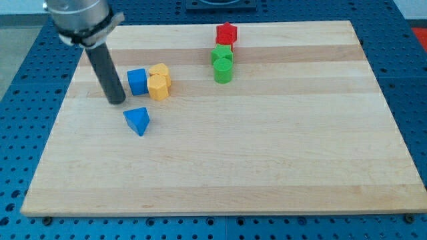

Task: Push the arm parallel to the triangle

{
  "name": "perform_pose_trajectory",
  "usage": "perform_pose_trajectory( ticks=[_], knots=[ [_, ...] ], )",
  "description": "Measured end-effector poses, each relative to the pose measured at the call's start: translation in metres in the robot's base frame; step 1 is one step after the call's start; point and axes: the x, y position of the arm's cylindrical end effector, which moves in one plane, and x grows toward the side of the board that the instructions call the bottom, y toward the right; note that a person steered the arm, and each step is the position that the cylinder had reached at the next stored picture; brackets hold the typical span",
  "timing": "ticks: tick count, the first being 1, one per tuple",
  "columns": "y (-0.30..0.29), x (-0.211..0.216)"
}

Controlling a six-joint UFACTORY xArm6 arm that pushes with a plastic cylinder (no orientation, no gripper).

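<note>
A blue triangle block [137,121] lies on the wooden board [267,160] at the view's left of centre. My tip [117,101] rests on the board just up and to the left of the triangle, a short gap apart. A blue cube [137,81] sits to the right of my rod, touching two yellow blocks [159,82] stacked one behind the other.
A red star-shaped block [227,33] sits near the board's top edge. Below it are a green block [222,55] and a green cylinder [223,70], close together. The blue perforated table surrounds the board.
</note>
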Motion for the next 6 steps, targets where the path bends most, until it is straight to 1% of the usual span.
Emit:
perform_pose_trajectory(
  ticks=[1, 3, 6],
  knots=[
    [-0.003, 0.014],
    [-0.023, 0.015],
    [-0.025, 0.068]
  ],
)
